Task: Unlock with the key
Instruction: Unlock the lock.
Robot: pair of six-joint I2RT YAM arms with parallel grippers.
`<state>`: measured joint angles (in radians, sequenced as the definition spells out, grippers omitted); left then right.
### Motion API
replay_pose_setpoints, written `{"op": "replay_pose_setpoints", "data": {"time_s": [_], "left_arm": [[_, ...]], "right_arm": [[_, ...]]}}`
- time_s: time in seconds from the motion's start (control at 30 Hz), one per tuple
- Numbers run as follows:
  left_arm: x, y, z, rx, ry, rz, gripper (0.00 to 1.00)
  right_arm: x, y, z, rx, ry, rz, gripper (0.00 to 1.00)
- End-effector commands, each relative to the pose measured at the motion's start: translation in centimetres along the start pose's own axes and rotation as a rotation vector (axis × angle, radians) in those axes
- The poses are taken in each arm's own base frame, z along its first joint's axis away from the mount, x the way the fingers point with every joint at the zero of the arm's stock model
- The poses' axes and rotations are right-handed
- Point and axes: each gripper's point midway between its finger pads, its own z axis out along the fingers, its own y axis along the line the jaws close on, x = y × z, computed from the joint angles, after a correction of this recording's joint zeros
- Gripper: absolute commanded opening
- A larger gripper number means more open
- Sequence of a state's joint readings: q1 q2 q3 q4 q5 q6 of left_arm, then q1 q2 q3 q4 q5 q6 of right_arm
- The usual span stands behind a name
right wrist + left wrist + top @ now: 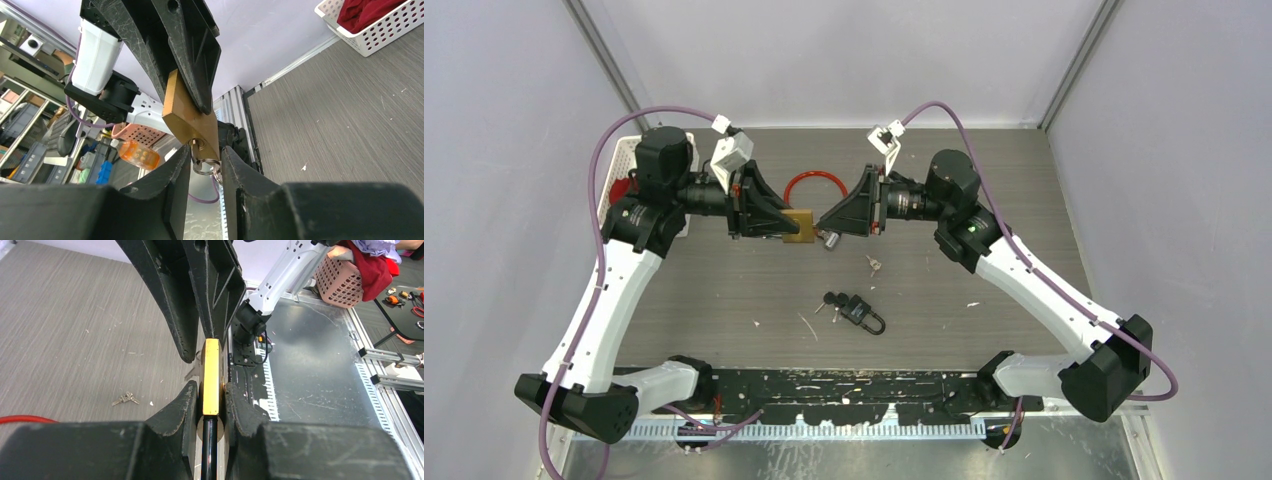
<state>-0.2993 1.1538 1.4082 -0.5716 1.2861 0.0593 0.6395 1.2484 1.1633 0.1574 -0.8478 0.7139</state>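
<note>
While held above the tabletop (1024,180), brass padlock (798,226) clamped in left fingers (172,415), right fingers (170,185) closing on inserted key (198,146)

I count two padlocks, the brass padlock (799,226) and the black padlock (867,314), along with one red loop (813,178) and two baskets (621,155). Keys come in three lots: one key (198,146) in the brass padlock, one loose bunch (873,264), and one near bunch (829,300) beside the black padlock, though I cannot count the keys in either bunch. Two arms: left arm (609,290), right arm (1049,295).
</note>
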Motion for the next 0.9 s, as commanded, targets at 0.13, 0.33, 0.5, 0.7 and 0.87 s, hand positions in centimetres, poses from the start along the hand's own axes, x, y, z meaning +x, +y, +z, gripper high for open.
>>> {"op": "replay_pose_setpoints", "data": {"time_s": [0.13,0.33,0.5,0.7,0.87], "left_arm": [[-3.2,-2.1,-0.4,0.047,-0.052,0.163,0.00],[-3.2,-1.7,-0.4,0.024,-0.052,0.183,0.00],[-3.7,-0.8,-0.6,-0.039,-0.050,0.287,0.00],[-4.2,0.5,-1.1,-0.108,-0.017,0.457,0.00],[-4.2,1.2,-1.5,-0.156,0.034,0.626,0.00]], "right_arm": [[-0.3,2.3,-0.5,-0.079,-0.005,-0.039,0.28],[-0.9,2.2,-0.3,-0.082,-0.042,0.007,0.01],[-1.0,2.0,0.3,-0.086,-0.049,0.096,0.01],[-0.4,0.9,0.9,-0.056,-0.066,0.217,0.01],[-0.2,0.1,1.2,-0.050,-0.101,0.339,0.01]]}}
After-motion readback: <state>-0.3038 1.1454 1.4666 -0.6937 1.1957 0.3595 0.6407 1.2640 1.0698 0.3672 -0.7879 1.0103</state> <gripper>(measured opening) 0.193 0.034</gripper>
